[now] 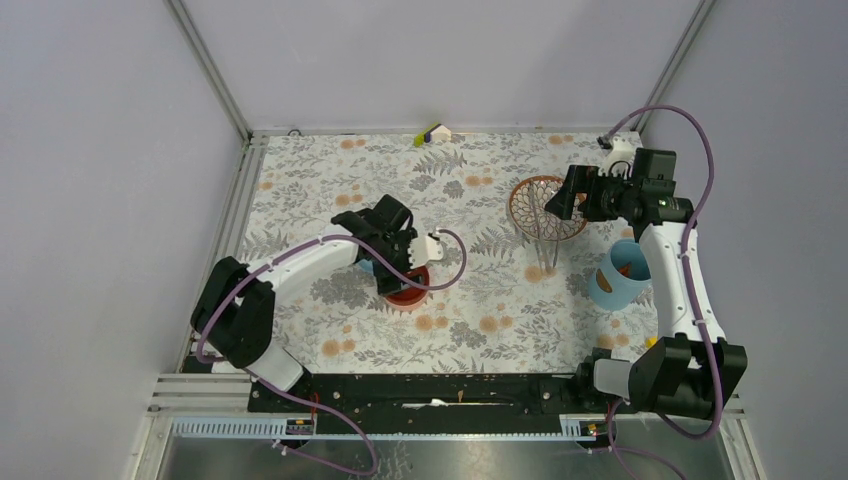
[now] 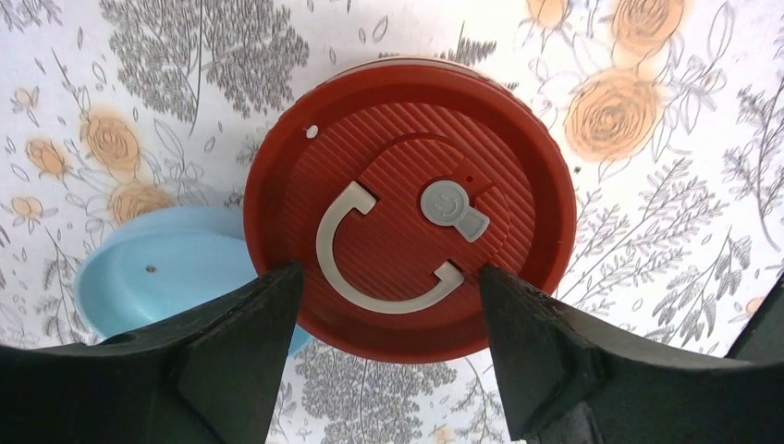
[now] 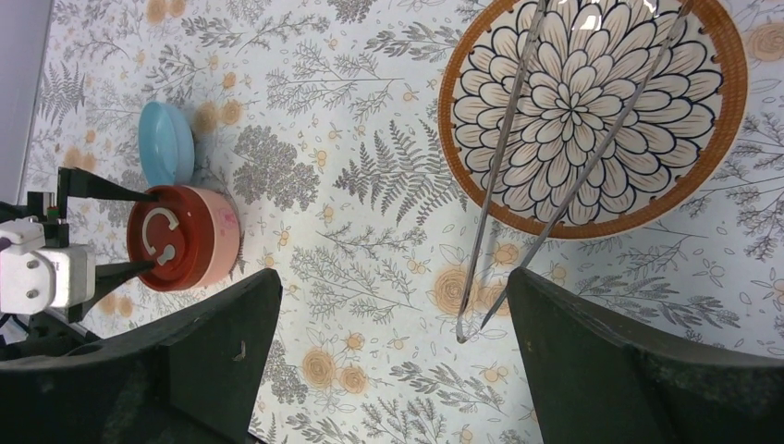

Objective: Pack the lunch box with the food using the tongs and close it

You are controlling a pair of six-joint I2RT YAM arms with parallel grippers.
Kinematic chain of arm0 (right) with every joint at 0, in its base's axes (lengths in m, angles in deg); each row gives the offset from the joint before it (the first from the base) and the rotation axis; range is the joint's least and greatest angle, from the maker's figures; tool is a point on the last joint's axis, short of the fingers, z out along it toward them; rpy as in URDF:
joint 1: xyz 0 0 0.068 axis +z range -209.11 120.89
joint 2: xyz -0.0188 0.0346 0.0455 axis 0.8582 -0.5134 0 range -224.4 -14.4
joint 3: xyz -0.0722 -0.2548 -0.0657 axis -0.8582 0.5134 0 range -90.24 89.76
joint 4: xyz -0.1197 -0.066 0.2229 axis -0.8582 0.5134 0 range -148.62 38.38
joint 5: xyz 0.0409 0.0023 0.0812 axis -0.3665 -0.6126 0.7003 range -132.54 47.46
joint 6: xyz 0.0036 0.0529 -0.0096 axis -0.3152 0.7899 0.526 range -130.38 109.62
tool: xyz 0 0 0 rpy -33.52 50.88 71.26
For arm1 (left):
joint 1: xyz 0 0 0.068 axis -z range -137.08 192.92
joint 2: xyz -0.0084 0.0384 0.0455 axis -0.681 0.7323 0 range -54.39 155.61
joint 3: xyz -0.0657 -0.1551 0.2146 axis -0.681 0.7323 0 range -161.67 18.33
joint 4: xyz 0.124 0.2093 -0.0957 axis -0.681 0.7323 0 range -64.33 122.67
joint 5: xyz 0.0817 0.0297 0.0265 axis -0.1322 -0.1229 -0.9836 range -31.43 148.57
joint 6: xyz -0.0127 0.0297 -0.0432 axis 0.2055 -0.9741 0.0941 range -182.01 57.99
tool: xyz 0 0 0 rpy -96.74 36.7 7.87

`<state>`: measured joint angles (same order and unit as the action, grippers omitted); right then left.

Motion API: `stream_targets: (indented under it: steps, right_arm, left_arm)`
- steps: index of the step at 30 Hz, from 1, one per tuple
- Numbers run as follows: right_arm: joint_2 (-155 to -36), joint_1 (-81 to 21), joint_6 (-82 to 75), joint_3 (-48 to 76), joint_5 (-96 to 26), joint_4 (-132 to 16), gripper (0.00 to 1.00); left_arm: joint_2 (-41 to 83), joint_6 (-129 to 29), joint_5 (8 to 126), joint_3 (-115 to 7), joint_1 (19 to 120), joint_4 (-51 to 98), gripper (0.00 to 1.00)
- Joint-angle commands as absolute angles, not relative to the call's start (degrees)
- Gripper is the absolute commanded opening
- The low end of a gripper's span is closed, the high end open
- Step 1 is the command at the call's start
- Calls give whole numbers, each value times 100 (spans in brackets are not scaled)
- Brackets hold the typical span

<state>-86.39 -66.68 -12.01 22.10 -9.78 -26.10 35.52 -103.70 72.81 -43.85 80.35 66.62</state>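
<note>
Bright, even, diffuse light. The patterned dish (image 3: 447, 92) is in sharp focus; the table (image 3: 370, 111) around it shows only faint, soft-edged shadows.

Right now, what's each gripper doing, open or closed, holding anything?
Left gripper: open, over the red lid, gripping nothing.
Right gripper: open wide, high above the tongs, not gripping them.

Petal-patterned dish (image 3: 670, 129) on floral cloth (image 1: 490, 300); yellow-green object (image 1: 428, 135) at far edge

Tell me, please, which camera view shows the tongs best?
The right wrist view: both thin arms of the tongs show clearly, lying across the patterned dish. The top view shows them small and faint; the left wrist view misses them.
</note>
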Motion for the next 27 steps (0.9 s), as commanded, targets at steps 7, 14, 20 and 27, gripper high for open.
stream_targets:
  steps: [7, 14, 20, 27]
  right_arm:
    - [-8759, -6663, -1402, 1842, -672, -2353, 99]
    - [-8763, -6632, -1411, 1833, -685, -2331, 99]
    - [-8768, -6609, -1432, 1812, -665, -2329, 99]
    - [-8832, -6456, -1518, 1689, -664, -2223, 99]
  left_arm:
    - [3698, -11096, 6270, -3728, 7495, 7659, 78]
    - [3532, -11211, 6185, -3808, 7311, 7814, 78]
    - [3351, -11327, 6057, -3795, 7180, 8026, 78]
    - [3312, -10951, 6535, -4953, 7184, 8276, 79]
